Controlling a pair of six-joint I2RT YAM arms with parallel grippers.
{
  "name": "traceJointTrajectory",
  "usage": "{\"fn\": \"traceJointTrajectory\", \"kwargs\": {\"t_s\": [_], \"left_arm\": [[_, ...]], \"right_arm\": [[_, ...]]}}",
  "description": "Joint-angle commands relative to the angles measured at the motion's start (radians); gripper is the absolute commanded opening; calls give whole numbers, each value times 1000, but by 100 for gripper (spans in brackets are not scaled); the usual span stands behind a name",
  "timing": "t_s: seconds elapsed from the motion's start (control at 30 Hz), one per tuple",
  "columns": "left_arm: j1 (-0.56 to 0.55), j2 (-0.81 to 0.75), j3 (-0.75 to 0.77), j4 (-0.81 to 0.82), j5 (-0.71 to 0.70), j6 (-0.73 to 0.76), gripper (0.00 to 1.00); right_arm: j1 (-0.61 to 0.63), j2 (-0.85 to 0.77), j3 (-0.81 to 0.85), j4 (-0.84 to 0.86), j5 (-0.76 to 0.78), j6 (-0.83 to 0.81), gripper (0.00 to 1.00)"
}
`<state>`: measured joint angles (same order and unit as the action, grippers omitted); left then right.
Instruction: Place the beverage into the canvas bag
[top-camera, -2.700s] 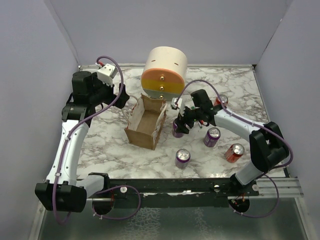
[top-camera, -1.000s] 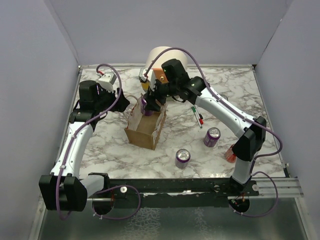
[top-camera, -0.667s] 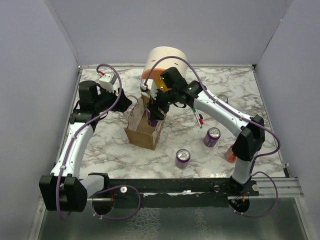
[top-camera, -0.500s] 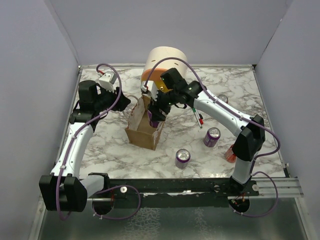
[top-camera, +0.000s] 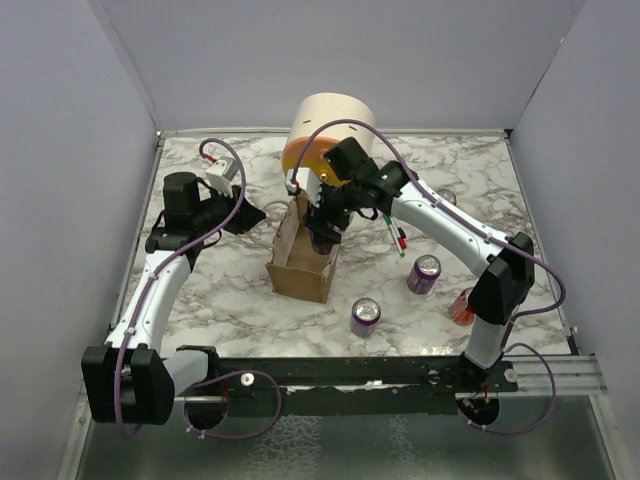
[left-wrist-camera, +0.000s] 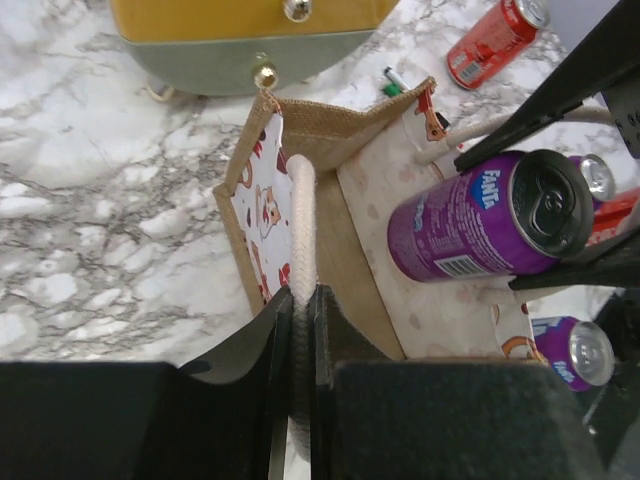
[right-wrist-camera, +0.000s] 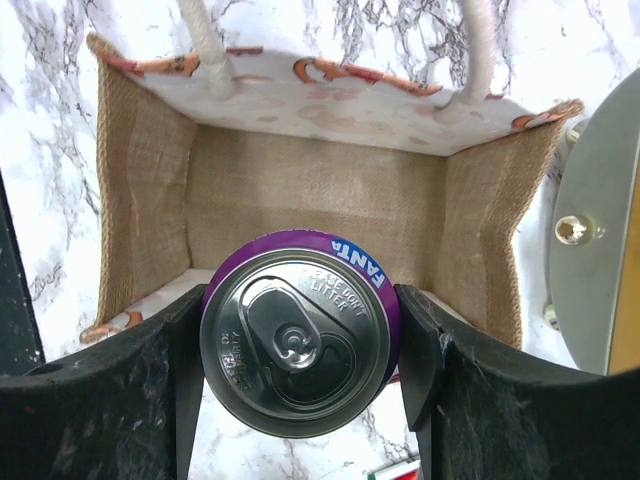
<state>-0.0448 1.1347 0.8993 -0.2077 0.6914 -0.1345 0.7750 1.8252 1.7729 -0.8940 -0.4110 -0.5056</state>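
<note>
Bench (top-camera: 220, 290) is grey-veined white marble, w/ lilac walls on three sides. Cream cylinder (top-camera: 330, 125) stands just behind bag (top-camera: 300, 265), loose cans (top-camera: 424, 272) to the R. L arm (top-camera: 150, 290) reaches in from the left, L jaws clenched on bag's cord handle (left-wrist-camera: 300, 220). R arm (top-camera: 450, 225) arcs over bag, R jaws grasping purple can (right-wrist-camera: 295, 335), upright in bag's open mouth; depth unclear.

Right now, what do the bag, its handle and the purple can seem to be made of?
The canvas bag looks like coarse woven jute or canvas, matte tan, its weave visible inside. Its cord handle seems soft cream cotton rope. The purple can is probably aluminium: shiny silver lid with a pull tab.
</note>
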Motion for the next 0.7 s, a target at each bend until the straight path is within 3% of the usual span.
{"fn": "traceJointTrajectory", "kwargs": {"t_s": [0.0, 0.37, 0.67], "left_arm": [[1, -37, -34, 24, 102, -144, 7], [-2, -35, -55, 46, 117, -170, 2], [-2, -36, -82, 74, 108, -177, 0]], "right_arm": [[1, -74, 21, 51, 5, -29, 1], [1, 2, 58, 202, -39, 59, 1], [1, 29, -10, 381, -27, 116, 1]]}}
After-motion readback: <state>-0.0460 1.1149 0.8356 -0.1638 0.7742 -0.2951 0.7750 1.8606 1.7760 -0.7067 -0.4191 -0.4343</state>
